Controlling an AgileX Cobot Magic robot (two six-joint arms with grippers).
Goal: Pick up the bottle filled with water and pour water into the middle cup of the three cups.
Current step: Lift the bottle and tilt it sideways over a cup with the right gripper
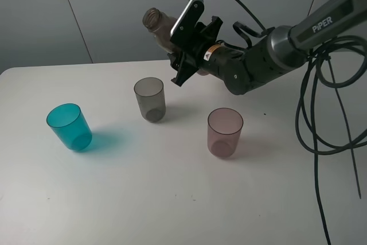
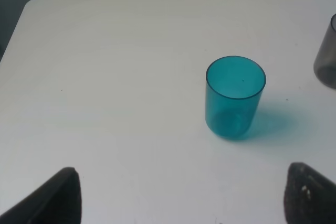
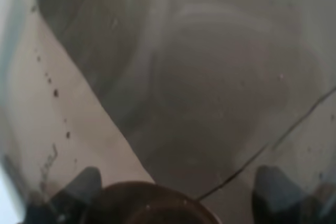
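— So, what does the right pincer (image 1: 178, 50) have?

— It is clamped on the bottle (image 1: 157, 24), gripping it around the body. The bottle is lifted off the counter (image 1: 172, 199) and tilted, and its narrow threaded neck sticks out beyond the pincer's fingers. In the right wrist view the smoky plastic fills nearly the whole picture.

— And where is the middle cup (image 1: 150, 99) from there?

— It stands upright on the counter, below the pincer and near the bottle's mouth end. Whether the mouth hangs straight above the cup cannot be told.

— The other two cups?

— The pale pink cup (image 1: 225, 132) is lower down on the wrist side of that pincer, under the arm. The teal cup (image 1: 69, 127) stands well apart from it, out past the grey one. All three cups are apart from one another.

— What about the left pincer (image 2: 181, 198)?

— Its fingers stand wide apart and hold nothing. The teal cup is out ahead of it, nearer the line of one finger than the other. The edge of the grey cup shows off to that same side.
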